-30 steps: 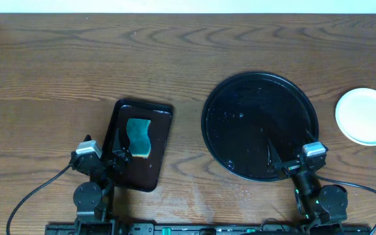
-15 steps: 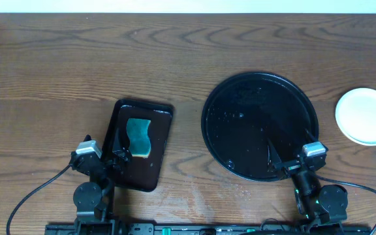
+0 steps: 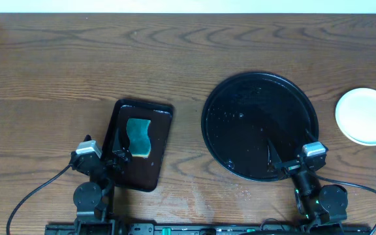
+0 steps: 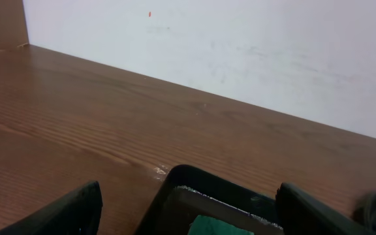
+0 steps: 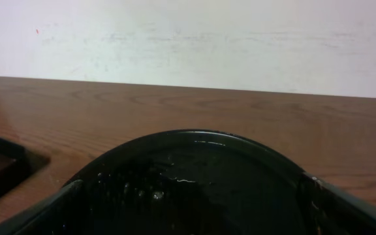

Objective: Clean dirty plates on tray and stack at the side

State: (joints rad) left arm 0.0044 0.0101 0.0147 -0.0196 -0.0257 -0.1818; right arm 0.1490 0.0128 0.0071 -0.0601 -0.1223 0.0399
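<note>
The large round glossy black tray (image 3: 260, 124) lies at the right of the table, wet and with no plates on it; it also fills the lower right wrist view (image 5: 194, 183). White plates (image 3: 366, 115) sit stacked on the table to the right of the tray; how many are in the stack I cannot tell. My left gripper (image 3: 103, 153) is open and empty at the near end of the small rectangular tray; its fingertips frame that tray in the left wrist view (image 4: 188, 212). My right gripper (image 3: 291, 156) is open and empty over the black tray's near rim.
A small dark rectangular tray (image 3: 139, 143) with rounded corners lies left of centre and holds a teal sponge (image 3: 138, 137). The sponge's corner shows in the left wrist view (image 4: 217, 226). A pale wall stands behind the table's far edge.
</note>
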